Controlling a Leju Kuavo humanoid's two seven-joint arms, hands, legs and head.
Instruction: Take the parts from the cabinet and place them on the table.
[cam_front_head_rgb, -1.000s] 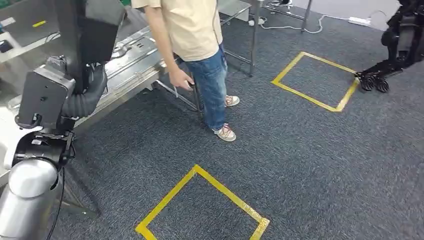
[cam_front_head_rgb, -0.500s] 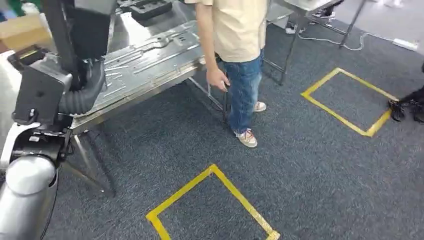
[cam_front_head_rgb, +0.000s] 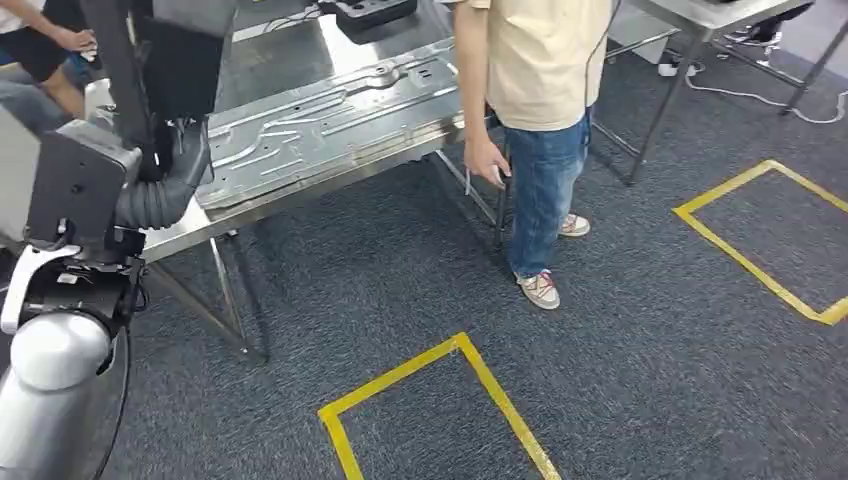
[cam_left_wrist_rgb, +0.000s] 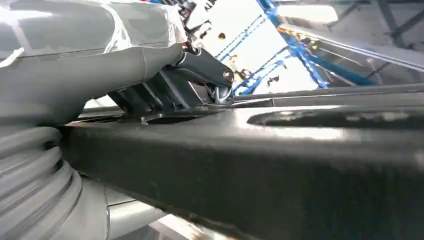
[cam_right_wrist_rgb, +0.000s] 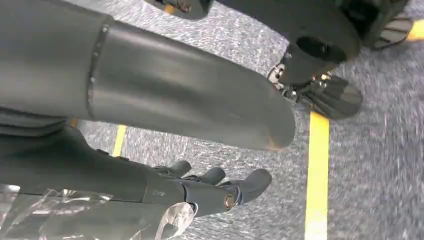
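The robot's left hand (cam_left_wrist_rgb: 165, 75) grips a long black flat part (cam_left_wrist_rgb: 280, 165) above the steel table (cam_front_head_rgb: 200, 235) holding a pressed metal panel (cam_front_head_rgb: 330, 125) (right hand (cam_right_wrist_rgb: 210, 192) hangs empty, fingers apart).

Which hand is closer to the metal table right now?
Left. The left hand, holding a dark part, is raised beside the metal table; the right hand hangs over the carpet.

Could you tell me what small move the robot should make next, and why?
Probably a short step toward the shiny steel table: the left hand grips the dark flat part, well short of it. Aim for the bare left part, since a stamped grey metal sheet covers the middle and a person in a beige shirt stands at the corner.
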